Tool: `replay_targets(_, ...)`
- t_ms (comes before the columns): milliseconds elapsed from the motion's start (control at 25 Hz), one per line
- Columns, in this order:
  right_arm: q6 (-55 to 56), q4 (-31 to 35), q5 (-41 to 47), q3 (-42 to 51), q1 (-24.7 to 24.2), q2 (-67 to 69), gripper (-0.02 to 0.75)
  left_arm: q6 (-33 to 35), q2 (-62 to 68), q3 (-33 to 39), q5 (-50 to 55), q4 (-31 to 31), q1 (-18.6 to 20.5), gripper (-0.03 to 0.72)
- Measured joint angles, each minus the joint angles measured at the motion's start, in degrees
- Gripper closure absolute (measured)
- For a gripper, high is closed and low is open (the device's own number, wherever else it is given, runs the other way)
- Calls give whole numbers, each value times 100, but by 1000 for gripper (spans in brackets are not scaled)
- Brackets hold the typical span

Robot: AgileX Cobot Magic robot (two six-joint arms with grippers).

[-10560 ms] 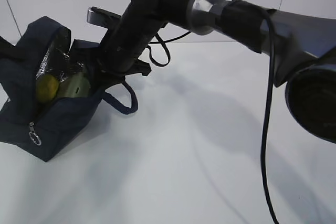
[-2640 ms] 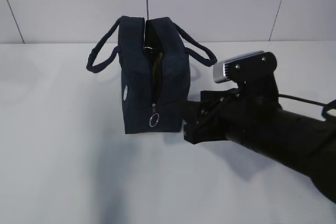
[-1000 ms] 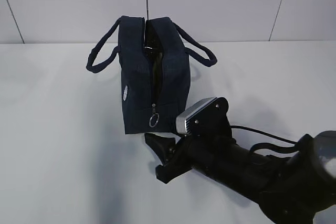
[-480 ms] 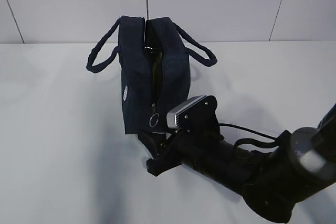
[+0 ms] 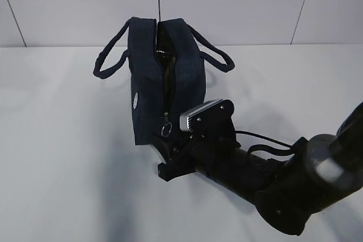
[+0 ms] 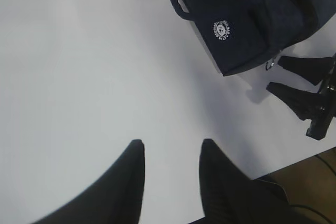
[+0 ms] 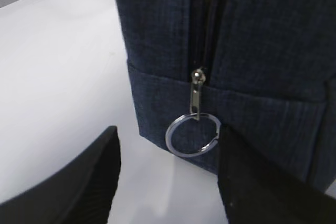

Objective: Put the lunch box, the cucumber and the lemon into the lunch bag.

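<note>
I see the plain white worktop carrying the dark navy fabric lunch bag, a boxy shape standing upright towards the back, its two padded loop handles splayed out to either side. The zipper runs down the near end face and is parted along the upper stretch; through the gap I read something dark and glossy, possibly the contents, but the exterior view is too dim to name it. The lunch box, cucumber and lemon do not show as separate items in any view.

The black right arm reaches in from the lower right, low over the worktop, its silver-backed wrist camera just beside the bag's near corner. The right hand is spread apart, one finger left and one right of the ring pull, clamped on nothing.

The left hand hangs well apart from the bag over bare worktop, fingers parted and empty.

Small white round logo on the bag's side panel. The silver ring pull hangs from the slider near the bottom of the zip, just ahead of the right fingers, not touching them.
</note>
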Motion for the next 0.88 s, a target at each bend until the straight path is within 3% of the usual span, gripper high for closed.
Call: replay_targets(880,0,59,-76,-284,0,323,299,0,0,0,0,85,0,452)
